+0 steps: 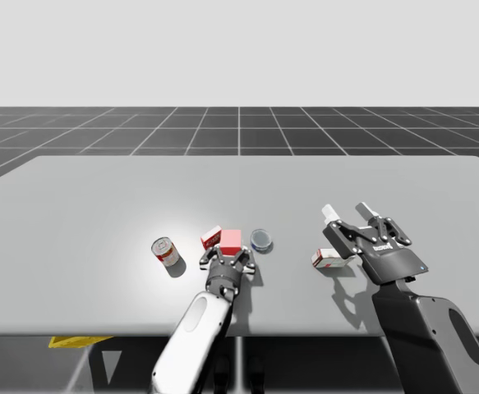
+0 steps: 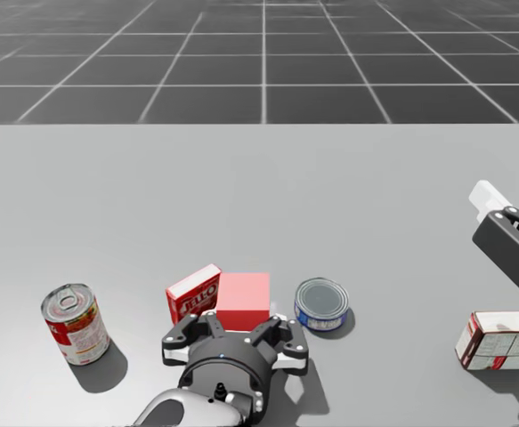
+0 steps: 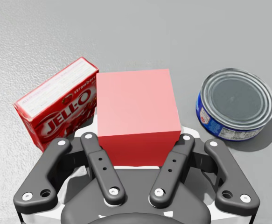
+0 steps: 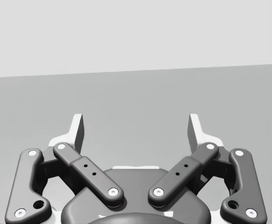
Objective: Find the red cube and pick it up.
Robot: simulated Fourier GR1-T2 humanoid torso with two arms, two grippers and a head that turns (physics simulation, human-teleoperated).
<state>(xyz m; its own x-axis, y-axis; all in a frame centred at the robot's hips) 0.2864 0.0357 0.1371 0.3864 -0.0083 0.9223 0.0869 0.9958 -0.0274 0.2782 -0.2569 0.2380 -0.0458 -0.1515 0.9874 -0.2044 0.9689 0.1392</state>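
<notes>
Now left gripper [image 3: 138, 160] clamping red cube [image 3: 136, 109] from both sides near table [image 1: 99, 205] middle. Cube sitting just beside red box [image 3: 56, 109], with flat blue can [image 3: 233, 105] near on other side. Right gripper [image 4: 136, 130] hovering with fingers spread wide, white box [image 1: 331, 259] near it. Upright red can [image 1: 166, 253] standing apart, further left.

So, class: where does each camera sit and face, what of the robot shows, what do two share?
High view: above the table, looking down; left gripper, right gripper.
Head view: my head, down at the red cube; left gripper.
Left wrist view: left hand, along fingers gripping the red cube.
Right wrist view: right hand, across the table; open fingers.
Head and left wrist share the blue can.
</notes>
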